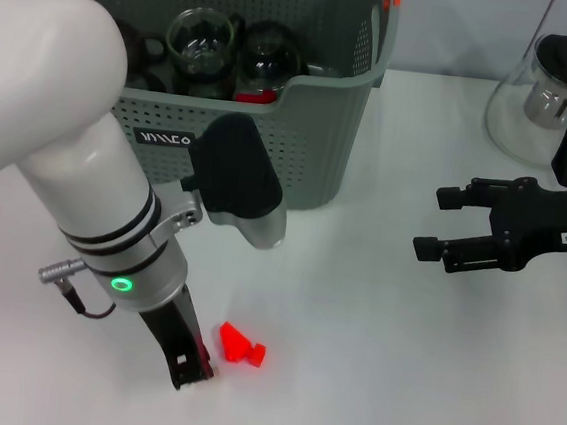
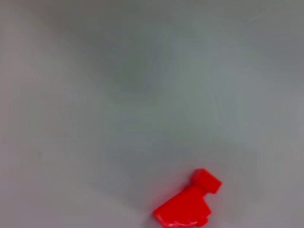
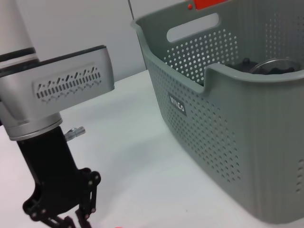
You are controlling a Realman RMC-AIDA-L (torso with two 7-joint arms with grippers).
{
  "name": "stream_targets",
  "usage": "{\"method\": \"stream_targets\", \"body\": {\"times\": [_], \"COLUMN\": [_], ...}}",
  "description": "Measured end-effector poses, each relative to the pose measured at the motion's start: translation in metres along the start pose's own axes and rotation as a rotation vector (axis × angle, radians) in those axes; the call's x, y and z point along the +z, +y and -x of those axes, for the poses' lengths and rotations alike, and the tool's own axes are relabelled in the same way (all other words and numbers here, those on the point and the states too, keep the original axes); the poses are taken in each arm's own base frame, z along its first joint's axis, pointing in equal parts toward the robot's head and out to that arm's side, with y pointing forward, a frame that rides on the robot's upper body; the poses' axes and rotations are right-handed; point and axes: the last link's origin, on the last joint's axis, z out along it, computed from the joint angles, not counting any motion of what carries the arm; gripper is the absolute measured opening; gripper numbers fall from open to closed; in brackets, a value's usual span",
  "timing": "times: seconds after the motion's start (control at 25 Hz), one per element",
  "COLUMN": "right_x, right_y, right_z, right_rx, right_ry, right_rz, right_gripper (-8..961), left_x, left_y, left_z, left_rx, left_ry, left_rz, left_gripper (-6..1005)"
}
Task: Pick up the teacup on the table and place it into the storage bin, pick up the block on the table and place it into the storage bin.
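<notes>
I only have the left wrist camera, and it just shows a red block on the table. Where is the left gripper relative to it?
Observer: In the head view, the left gripper is low over the table, just to the robot's left of the block.
Operator: Where is the bin from there?
Observer: The storage bin stands farther back, behind the block.
Operator: And the other arm?
Observer: The right gripper hovers open off to the right, away from both.

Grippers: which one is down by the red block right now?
The left gripper, lowered to the table beside the red block; the right gripper hovers open, far off.
</notes>
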Motion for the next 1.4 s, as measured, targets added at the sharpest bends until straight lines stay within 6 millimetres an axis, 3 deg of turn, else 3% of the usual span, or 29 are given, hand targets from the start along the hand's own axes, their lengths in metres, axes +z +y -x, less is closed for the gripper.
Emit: {"method": "stream_targets", "body": {"times": [0.48,0.6,0.68,0.72,0.8,1.08,1.24,1.4], "right_x": [-0.002,-0.002,-0.002,-0.002,-0.002,-0.001,0.001,0.002], "right_y": [-0.001,0.0,-0.001,-0.001,0.0,0.0,0.0,0.0], "right_z": [-0.001,-0.001,-0.001,-0.001,0.0,0.004,0.007,0.009], "right_rx": [0.001,0.001,0.003,0.003,0.002,-0.012,-0.02,-0.025], "right_ry": [-0.009,-0.009,-0.009,-0.009,-0.009,-0.009,-0.005,-0.004], "right_rz": [-0.006,-0.004,-0.004,-0.004,-0.003,0.004,0.009,0.013], "right_gripper": [928,928,928,928,928,928,928,928], "left_x": [-0.026,-0.041,-0.068,-0.068,-0.087,-0.154,-0.169,-0.17], "left_y": [-0.024,-0.028,-0.034,-0.034,-0.04,-0.087,-0.117,-0.141], "left_z": [0.009,0.013,0.017,0.017,0.019,0.027,0.021,0.017], "left_rx": [-0.141,-0.194,-0.251,-0.251,-0.279,-0.381,-0.426,-0.487], "left_ry": [0.101,0.176,0.315,0.315,0.426,0.81,0.878,0.895], "left_rz": [-0.028,0.01,0.079,0.079,0.114,0.01,-0.135,-0.232], "left_gripper": [104,103,103,107,114,140,155,170]}}
